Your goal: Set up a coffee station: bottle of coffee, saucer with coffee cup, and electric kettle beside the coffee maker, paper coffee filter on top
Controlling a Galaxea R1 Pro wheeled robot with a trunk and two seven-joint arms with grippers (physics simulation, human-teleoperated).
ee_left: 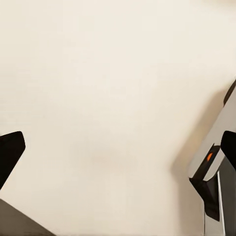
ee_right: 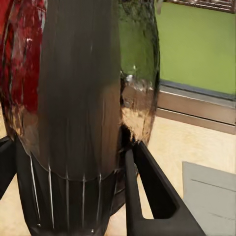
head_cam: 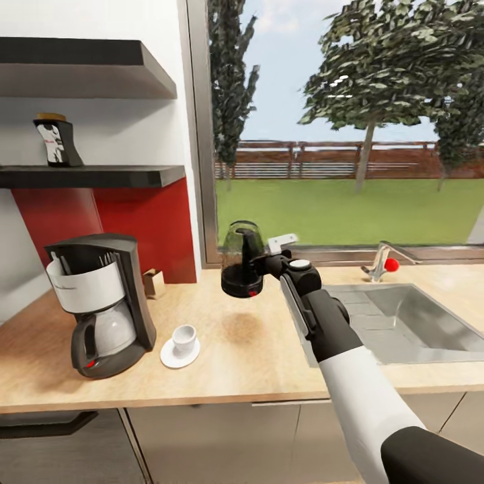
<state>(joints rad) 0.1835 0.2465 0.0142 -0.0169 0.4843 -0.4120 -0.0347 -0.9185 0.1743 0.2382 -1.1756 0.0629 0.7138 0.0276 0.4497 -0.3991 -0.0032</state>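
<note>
A: From the head, what's done?
B: The cup (head_cam: 183, 338) sits on its saucer (head_cam: 179, 353) by the coffee maker (head_cam: 101, 304). The coffee bottle (head_cam: 58, 140) waits on the shelf (head_cam: 91, 176).
A: Right wrist?
B: The right gripper (ee_right: 69, 157) is clamped on the electric kettle (ee_right: 81, 98), above the countertop (head_cam: 255, 349).
A: Left wrist?
B: The left gripper's (ee_left: 118, 152) fingers are apart, holding nothing.

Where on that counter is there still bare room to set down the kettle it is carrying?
The widest bare stretch of countertop lies between the saucer and the sink, right under the electric kettle held up by the right gripper. It is crowded at the left, where the coffee maker, coffee cup and a small box stand.
</note>
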